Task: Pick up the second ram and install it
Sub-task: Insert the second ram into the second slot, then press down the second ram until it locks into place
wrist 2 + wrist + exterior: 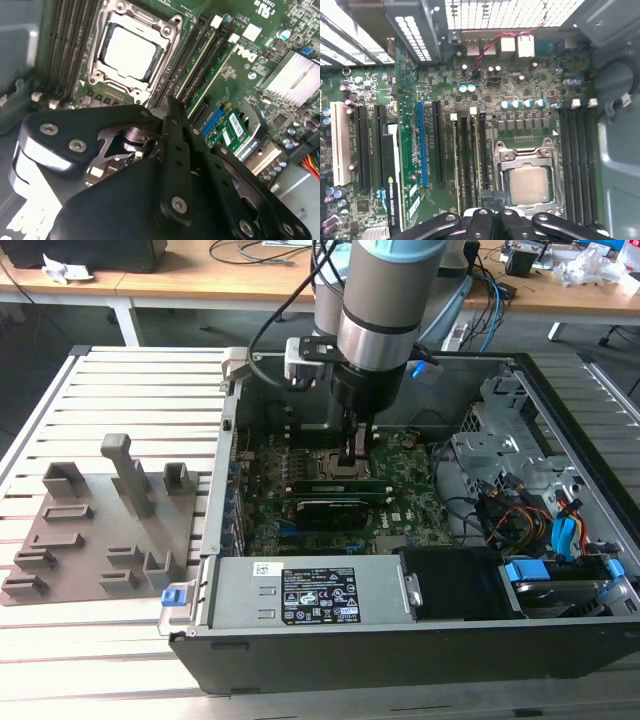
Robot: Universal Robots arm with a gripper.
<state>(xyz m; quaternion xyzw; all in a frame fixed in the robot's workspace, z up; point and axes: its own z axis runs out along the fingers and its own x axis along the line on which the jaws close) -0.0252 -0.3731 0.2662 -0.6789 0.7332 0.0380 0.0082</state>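
Green motherboard (520,80) inside open computer case (560,390), gripper (352,452) lowered over memory slots (470,160) beside CPU socket (530,185), fingers together, whether grasping the second ram cannot be told, some print legible.

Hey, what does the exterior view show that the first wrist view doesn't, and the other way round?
Exterior view alone: the grey holder tray beside the case and the power supply. First wrist view alone: the red wire and the row of round capacitors. Both: the motherboard, the CPU socket and the gripper close by it.
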